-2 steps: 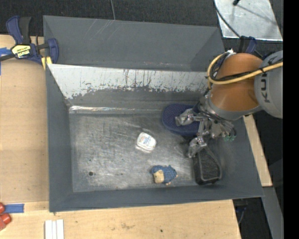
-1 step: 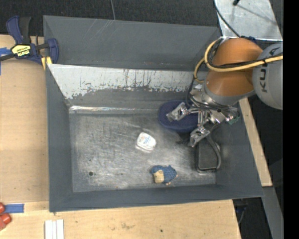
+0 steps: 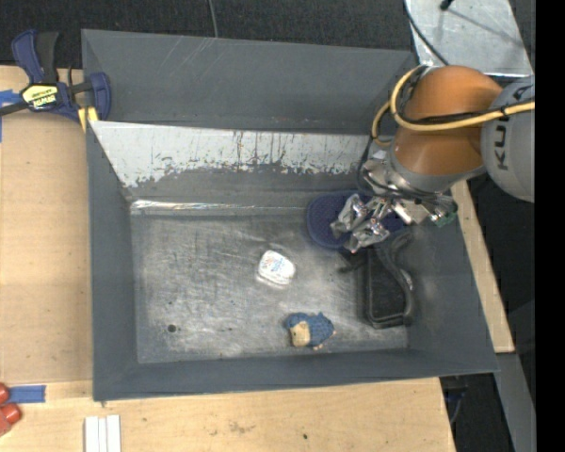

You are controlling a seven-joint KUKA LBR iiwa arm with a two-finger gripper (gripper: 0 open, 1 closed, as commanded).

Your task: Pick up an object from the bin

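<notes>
Setting: robotics lab test station, seen from above.
Robot: industrial arm point(image 3: 443, 130) with orange wrist cover and yellow cable, entering at 3 o'clock.
Work area: grey metal bin point(image 3: 113, 281) at centre, floor scuffed, wall at 12 o'clock streaked with worn paint.

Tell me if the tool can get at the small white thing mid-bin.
Probably yes: the white thing lies alone on the bin floor, with nothing between it and the tool.
</notes>
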